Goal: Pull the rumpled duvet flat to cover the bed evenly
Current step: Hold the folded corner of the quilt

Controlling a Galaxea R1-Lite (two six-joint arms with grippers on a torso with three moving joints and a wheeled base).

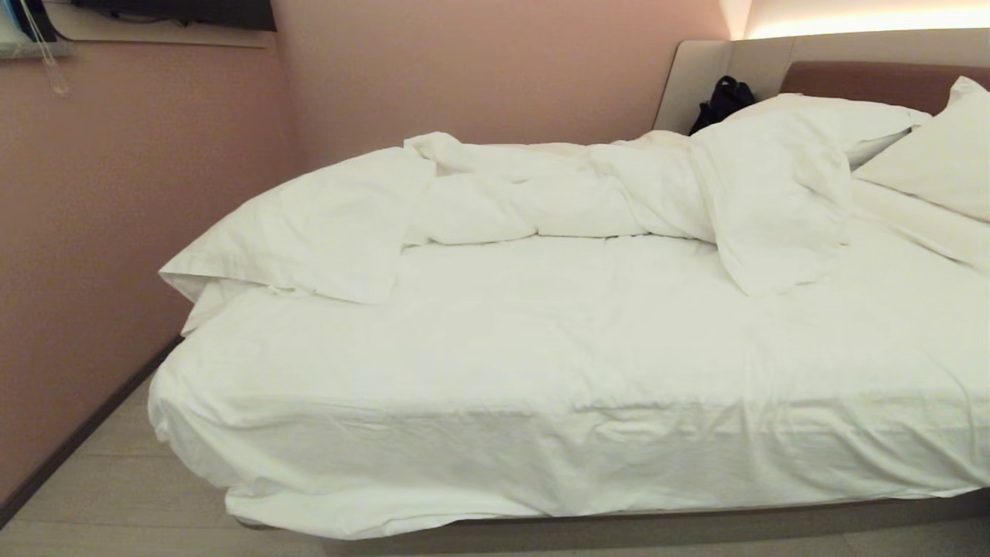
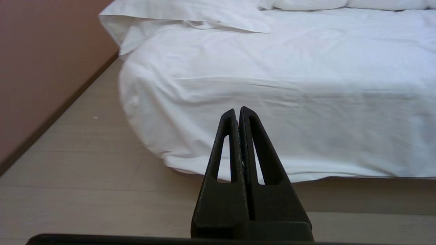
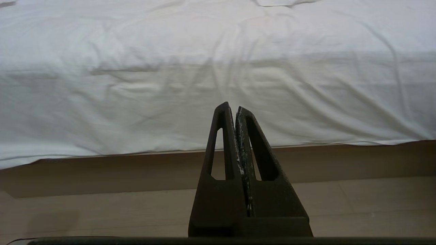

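Note:
The duvet (image 1: pixel 541 193) lies rumpled in a long puffy ridge along the far side of the bed (image 1: pixel 696 522). One flap of it reaches the left corner (image 2: pixel 184 13) and another sags toward the pillows. In front of the ridge, flat white bedding (image 1: pixel 580 348) covers the mattress and hangs over the near edge. Neither arm shows in the head view. My left gripper (image 2: pixel 238 109) is shut and empty, low over the floor before the bed's left corner. My right gripper (image 3: pixel 232 106) is also shut and empty, facing the bed's near side.
Two white pillows (image 1: pixel 936 155) lean against the brown headboard (image 1: pixel 866 81) at the right. A black bag (image 1: pixel 723 100) sits behind the bedding by the beige surround. A pink wall (image 1: pixel 116 232) runs close along the bed's left end, leaving a narrow strip of floor (image 1: pixel 108 480).

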